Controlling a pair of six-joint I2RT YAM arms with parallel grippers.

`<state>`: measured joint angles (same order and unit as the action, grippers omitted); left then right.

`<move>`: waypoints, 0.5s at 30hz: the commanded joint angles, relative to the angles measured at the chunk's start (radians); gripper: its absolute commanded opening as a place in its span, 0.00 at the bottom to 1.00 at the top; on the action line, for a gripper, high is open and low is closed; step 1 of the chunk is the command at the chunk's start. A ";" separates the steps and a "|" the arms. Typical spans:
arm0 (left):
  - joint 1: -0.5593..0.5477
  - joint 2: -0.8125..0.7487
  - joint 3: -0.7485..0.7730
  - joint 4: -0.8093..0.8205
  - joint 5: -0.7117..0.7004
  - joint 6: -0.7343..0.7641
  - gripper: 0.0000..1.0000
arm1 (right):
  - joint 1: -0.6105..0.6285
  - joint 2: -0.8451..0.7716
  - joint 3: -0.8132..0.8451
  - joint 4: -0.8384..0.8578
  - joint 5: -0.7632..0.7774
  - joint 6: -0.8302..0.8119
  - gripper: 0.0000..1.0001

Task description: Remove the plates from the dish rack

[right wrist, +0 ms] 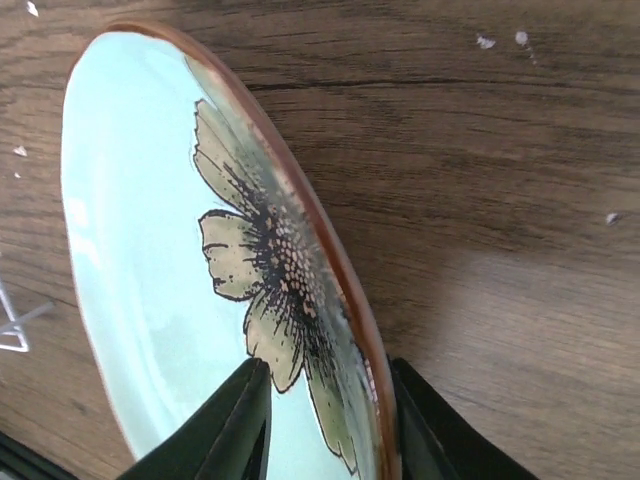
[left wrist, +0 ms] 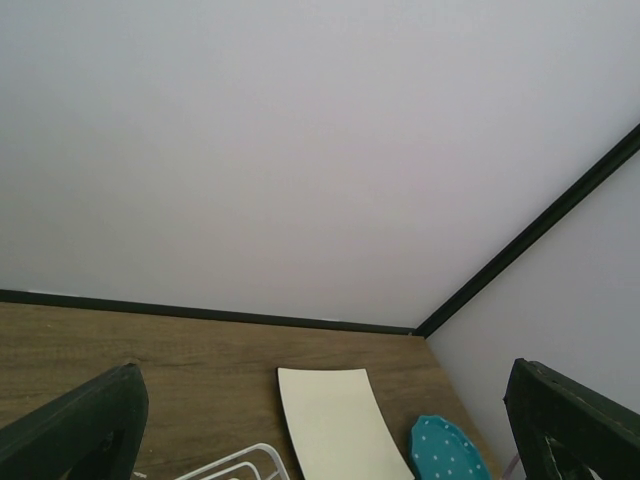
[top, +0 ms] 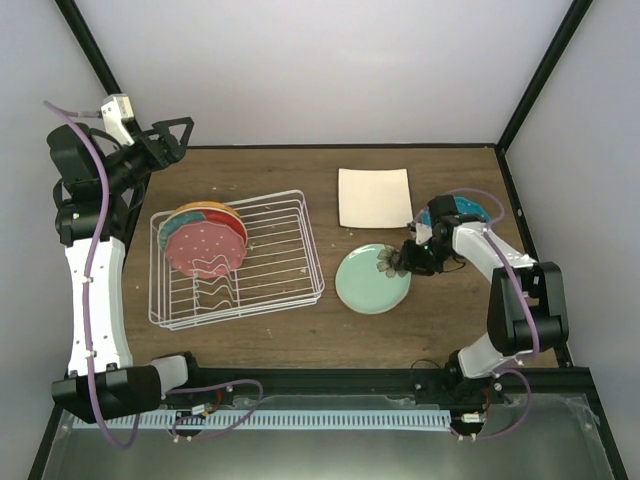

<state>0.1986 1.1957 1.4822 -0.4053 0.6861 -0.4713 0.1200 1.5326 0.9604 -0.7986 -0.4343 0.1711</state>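
Note:
The white wire dish rack (top: pixel 285 285) stands left of centre with plates upright in its left end: a pink dotted one (top: pixel 205 250) in front, and a red-and-teal one (top: pixel 200 211) behind it. On the table lie a square cream plate (top: pixel 374 197) (left wrist: pixel 335 420), a teal dotted plate (top: pixel 464 207) (left wrist: pixel 445 450) partly under the right arm, and a mint green flower plate (top: pixel 365 282) (right wrist: pixel 140 220). My right gripper (top: pixel 401 262) (right wrist: pixel 328 365) straddles the mint plate's right rim, jaws slightly apart, one finger (right wrist: pixel 230 425) clear of the plate's face. My left gripper (top: pixel 170 135) (left wrist: pixel 325 368) hangs open and empty above the back left corner.
A corner of the rack (left wrist: pixel 245 465) shows at the bottom of the left wrist view. White walls with black frame posts close the table at the back and sides. The right arm's elbow stands near the right wall.

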 commanded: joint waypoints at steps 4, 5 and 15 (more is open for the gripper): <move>0.007 -0.020 -0.015 0.010 0.008 0.001 1.00 | -0.006 0.020 0.022 0.029 0.057 0.015 0.43; 0.007 -0.021 -0.017 0.010 0.008 0.001 1.00 | -0.005 0.024 0.025 0.029 0.069 0.020 0.45; 0.007 -0.027 -0.019 0.011 0.007 -0.001 1.00 | -0.005 0.060 0.107 0.023 0.258 0.085 0.59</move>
<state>0.1986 1.1912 1.4696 -0.4053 0.6857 -0.4713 0.1200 1.5833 0.9955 -0.7799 -0.2707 0.2176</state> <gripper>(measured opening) 0.998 0.588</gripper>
